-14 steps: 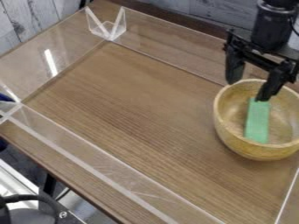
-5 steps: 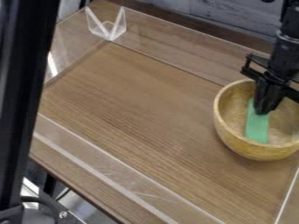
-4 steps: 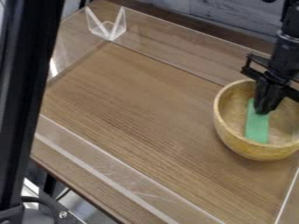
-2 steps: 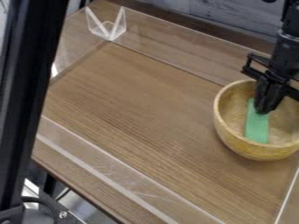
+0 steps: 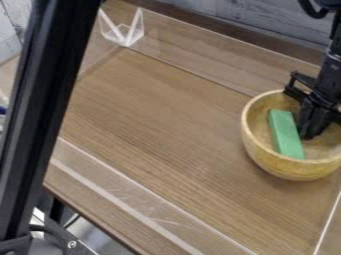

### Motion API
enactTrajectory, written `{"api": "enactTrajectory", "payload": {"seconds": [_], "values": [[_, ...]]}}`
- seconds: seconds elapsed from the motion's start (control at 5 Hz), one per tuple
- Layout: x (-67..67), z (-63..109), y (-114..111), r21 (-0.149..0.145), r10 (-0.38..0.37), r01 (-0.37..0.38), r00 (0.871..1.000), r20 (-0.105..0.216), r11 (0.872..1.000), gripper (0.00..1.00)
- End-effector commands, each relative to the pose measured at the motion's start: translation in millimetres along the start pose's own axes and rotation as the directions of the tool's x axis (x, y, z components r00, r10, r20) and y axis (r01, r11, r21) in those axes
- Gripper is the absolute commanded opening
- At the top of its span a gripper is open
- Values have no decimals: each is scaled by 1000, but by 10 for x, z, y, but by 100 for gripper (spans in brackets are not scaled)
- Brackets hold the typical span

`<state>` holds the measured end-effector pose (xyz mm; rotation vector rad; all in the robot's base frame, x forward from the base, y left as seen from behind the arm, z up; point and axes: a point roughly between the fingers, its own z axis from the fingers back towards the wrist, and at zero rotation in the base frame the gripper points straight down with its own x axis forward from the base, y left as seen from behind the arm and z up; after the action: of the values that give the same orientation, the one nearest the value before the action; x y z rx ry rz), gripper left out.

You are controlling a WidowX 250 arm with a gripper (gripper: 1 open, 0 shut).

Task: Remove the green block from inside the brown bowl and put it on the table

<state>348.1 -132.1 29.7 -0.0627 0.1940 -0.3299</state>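
The brown bowl (image 5: 261, 149) sits at the right side of the table (image 5: 160, 120). Inside it the green block (image 5: 284, 133) leans slanting, its upper end toward the bowl's far rim. My black gripper (image 5: 316, 124) reaches down into the bowl from above. Its fingers are shut together against the block's right edge. The fingertips are visible low in the bowl just right of the block's edge.
Low clear acrylic walls (image 5: 127, 30) edge the table, one running close along the bowl's right side. A dark slanted bar (image 5: 47, 110) crosses the left foreground and hides part of the tabletop. Bare wood stretches left of the bowl.
The gripper has shifted right and a little lower inside the bowl. The block now lies to its left with its slant reversed. The dark foreground bar has tilted.
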Motion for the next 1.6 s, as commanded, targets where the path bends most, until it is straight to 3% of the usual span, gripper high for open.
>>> {"api": "enactTrajectory", "payload": {"seconds": [0.0, 0.6, 1.4], "values": [[-49, 128, 2, -3, -10, 10, 1000, 25, 1000, 0], [-233, 363, 125, 14, 19, -19, 999, 50, 1000, 0], [-394, 533, 268, 24, 46, -47, 997, 60, 999, 0]]}}
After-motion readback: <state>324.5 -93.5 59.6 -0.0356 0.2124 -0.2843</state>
